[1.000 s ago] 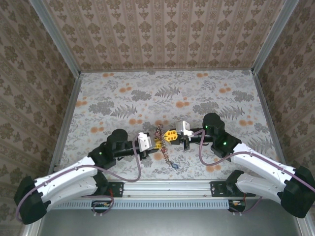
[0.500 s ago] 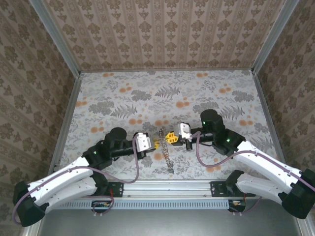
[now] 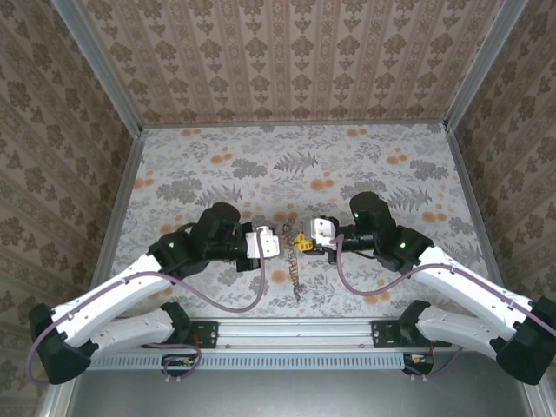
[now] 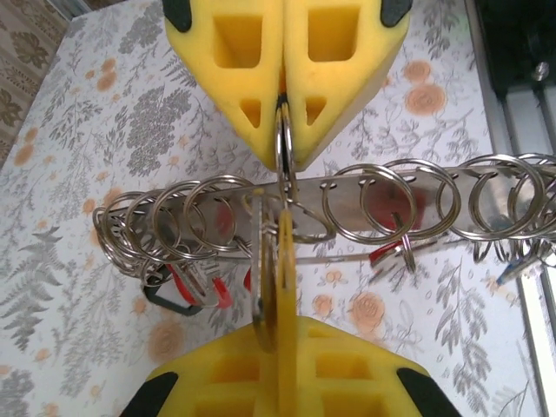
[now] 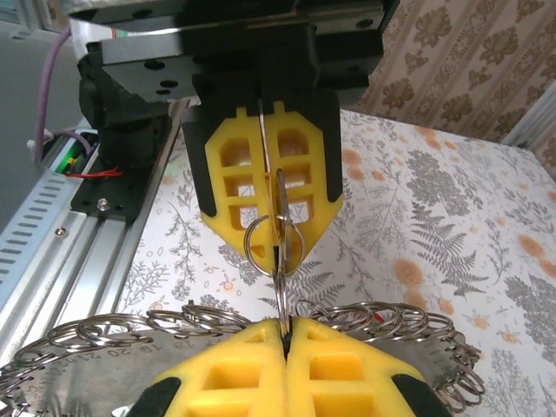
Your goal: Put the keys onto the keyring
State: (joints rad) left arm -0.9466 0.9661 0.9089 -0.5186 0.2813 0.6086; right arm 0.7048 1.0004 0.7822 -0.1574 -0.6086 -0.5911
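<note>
Threading midway at the keyring (image 4: 469, 204) (red keys (image 4: 215, 291) already on).
Left gripper (image 4: 280, 334) clamps a yellow key (image 4: 285, 261), right gripper (image 5: 285, 328) a ring (image 4: 281, 143).

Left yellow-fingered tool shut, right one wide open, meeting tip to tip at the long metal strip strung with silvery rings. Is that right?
No: the right yellow-fingered tool is shut too, pinching a thin silvery ring, as the right wrist view shows. The left tool is shut, and they meet tip to tip at the long metal strip strung with silvery rings.
</note>
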